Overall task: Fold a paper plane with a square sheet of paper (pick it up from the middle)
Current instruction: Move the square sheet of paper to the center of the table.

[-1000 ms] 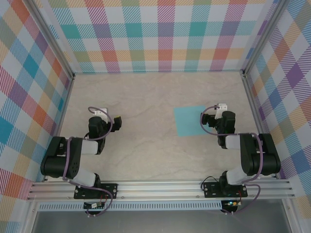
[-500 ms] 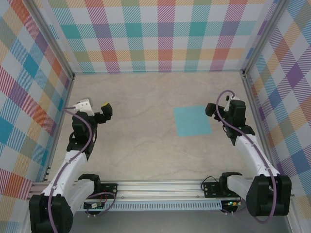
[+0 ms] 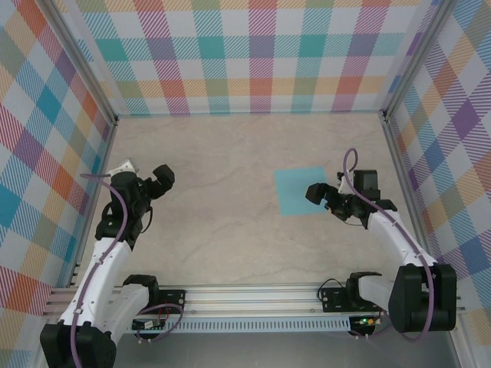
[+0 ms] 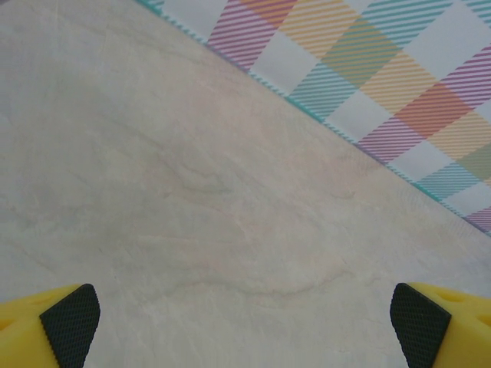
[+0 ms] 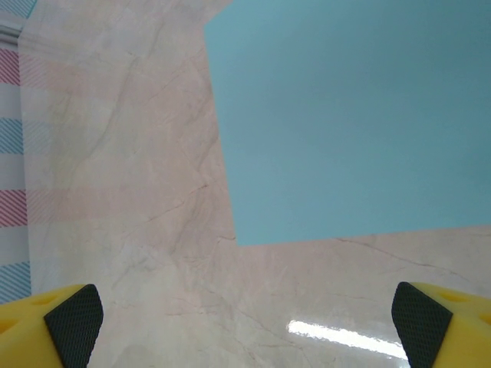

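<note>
- Paper sheet (image 3: 296,192): flat, unfolded, still square, so no long axis yet.
- Right gripper (image 3: 316,195): jaws wide, empty, by the sheet's right edge. From its wrist the sheet (image 5: 353,115) lies just ahead.
- Left gripper (image 3: 161,179): jaws wide, empty, well left of the sheet.
- Judgement: the right arm is nearer, and the sheet's middle is just to its left.

The table (image 3: 222,195) is a pale beige surface with faint marble veins across the middle of the top view. One paper (image 3: 295,192), light cyan, square and unfolded, lies flat on it right of centre, in the upper right of the right wrist view.
</note>
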`<move>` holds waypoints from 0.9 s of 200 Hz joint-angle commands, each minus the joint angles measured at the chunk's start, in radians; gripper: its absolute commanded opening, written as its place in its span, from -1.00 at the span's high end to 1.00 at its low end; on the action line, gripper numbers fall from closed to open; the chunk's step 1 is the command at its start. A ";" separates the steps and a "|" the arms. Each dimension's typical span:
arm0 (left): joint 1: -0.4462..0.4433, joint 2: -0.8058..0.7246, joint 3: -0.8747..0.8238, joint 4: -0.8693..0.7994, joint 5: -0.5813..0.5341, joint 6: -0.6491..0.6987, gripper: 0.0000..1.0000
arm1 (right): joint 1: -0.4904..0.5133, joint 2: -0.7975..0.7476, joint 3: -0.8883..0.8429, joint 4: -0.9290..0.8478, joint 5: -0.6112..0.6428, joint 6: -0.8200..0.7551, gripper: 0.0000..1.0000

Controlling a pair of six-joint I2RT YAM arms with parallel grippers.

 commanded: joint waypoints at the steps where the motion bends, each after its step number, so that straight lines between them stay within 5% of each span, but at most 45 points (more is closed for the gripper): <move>1: 0.011 0.003 0.017 -0.090 0.035 -0.047 -1.00 | 0.017 0.009 0.018 -0.015 -0.094 0.006 -0.99; 44: 0.011 0.009 0.007 -0.114 0.121 -0.022 -1.00 | 0.095 0.185 0.117 -0.055 -0.070 -0.009 -0.83; 63: 0.011 0.005 0.006 -0.137 0.106 0.001 -1.00 | 0.114 0.275 0.184 -0.101 0.002 -0.023 -0.82; 180: 0.010 0.089 -0.081 -0.107 0.060 0.039 -1.00 | 0.197 0.831 0.545 -0.223 -0.008 -0.002 -0.65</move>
